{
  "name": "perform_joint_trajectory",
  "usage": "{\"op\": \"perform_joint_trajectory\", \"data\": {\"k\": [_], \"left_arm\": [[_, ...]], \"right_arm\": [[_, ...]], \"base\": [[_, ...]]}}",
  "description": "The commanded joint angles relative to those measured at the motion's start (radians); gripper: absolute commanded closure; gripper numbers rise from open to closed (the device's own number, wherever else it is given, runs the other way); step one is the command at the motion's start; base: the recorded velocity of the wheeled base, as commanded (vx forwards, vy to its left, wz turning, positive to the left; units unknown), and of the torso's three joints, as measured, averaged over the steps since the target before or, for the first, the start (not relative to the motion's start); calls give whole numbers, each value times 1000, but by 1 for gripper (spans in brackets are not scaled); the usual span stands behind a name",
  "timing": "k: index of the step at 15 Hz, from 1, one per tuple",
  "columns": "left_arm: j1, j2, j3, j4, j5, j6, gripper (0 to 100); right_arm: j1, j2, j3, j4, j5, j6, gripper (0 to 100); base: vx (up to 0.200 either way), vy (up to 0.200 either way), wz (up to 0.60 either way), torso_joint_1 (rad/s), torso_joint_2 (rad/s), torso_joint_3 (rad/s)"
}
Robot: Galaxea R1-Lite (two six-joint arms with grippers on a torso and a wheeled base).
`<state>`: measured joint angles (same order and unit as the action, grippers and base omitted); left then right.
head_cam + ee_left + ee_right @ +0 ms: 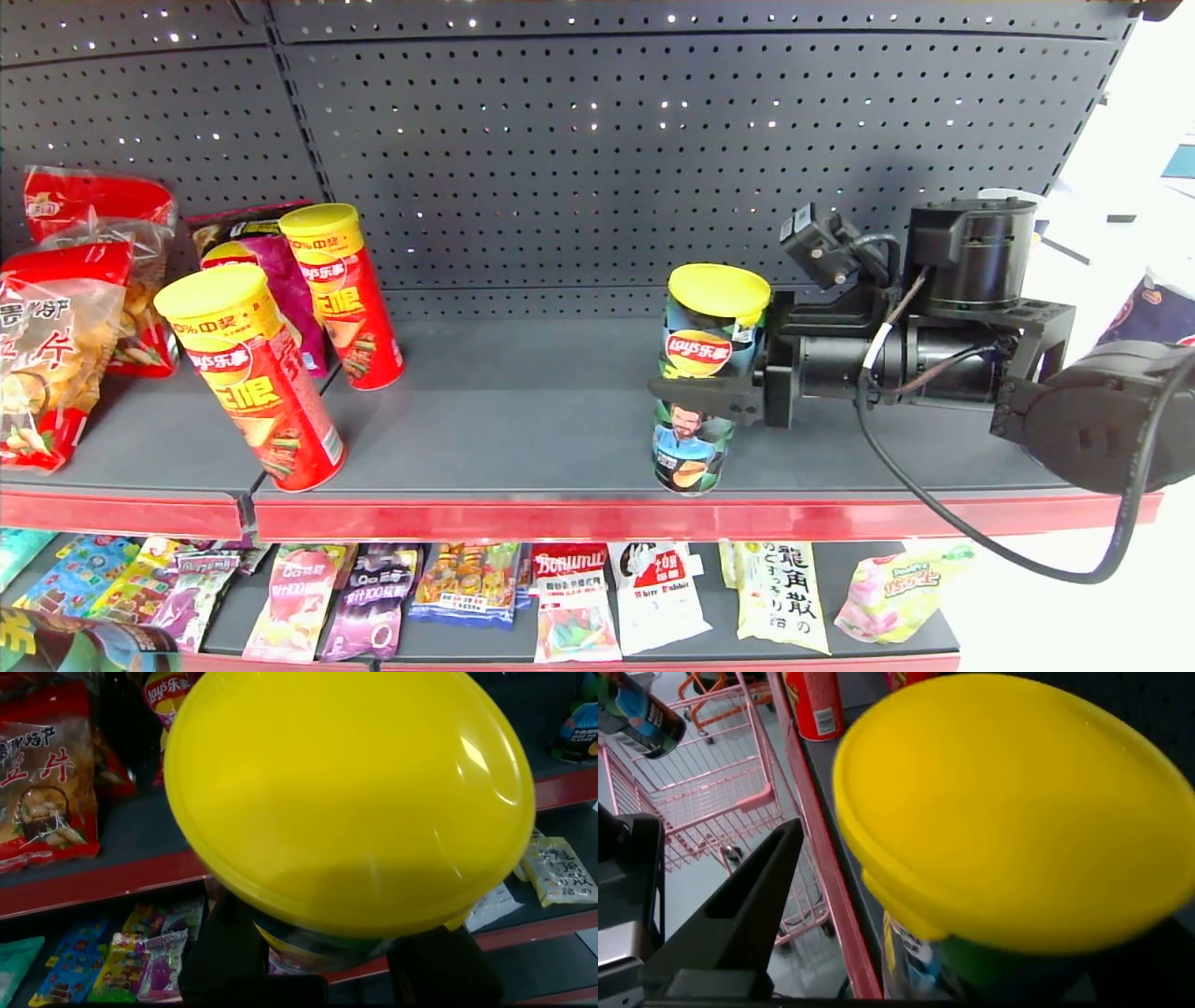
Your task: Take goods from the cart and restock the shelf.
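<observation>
In the head view, the right claw is open around the middle of a green can with a yellow lid. The can stands upright on the grey shelf, near its red front edge. Well to its left are two red cans, an upright one by the edge and another farther back. A purple bag sits behind them and red snack bags lie at the far left. Sachets line the lower shelf.

In the left wrist view, the left claw seems to pinch a second can. Its yellow lid hides most of the dark fingers, so the grip is not fully plain. Snack bags and sachets show behind it.

In the right wrist view, the green can's lid sits beside one dark finger. A pink cart stands beyond the shelf edge, and a dark can, likely the second one, shows above it.
</observation>
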<state>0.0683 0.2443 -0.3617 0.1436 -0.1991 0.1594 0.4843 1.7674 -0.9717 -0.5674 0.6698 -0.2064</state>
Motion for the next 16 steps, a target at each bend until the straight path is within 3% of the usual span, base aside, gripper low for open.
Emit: {"op": "perform_joint_trajectory", "data": {"k": [1,9,11,16], "left_arm": [[1,0,-2,1,0,0,100],[-1,10,0,-1,-8,0,100],[-2,18,-3,-1,-9,0,100],[-2,79,-45,-4,-22,-3,100]], "right_arm": [[-7,-33,45,-2,-18,-1,0],[-105,-258,321,-2,-105,39,0],[-104,-375,449,0,-188,36,0],[-90,-902,801,11,-602,45,0]], "base": [[0,0,0,0,0,0],[0,0,0,0,0,0],[0,0,0,0,0,0],[0,0,0,0,0,0]]}}
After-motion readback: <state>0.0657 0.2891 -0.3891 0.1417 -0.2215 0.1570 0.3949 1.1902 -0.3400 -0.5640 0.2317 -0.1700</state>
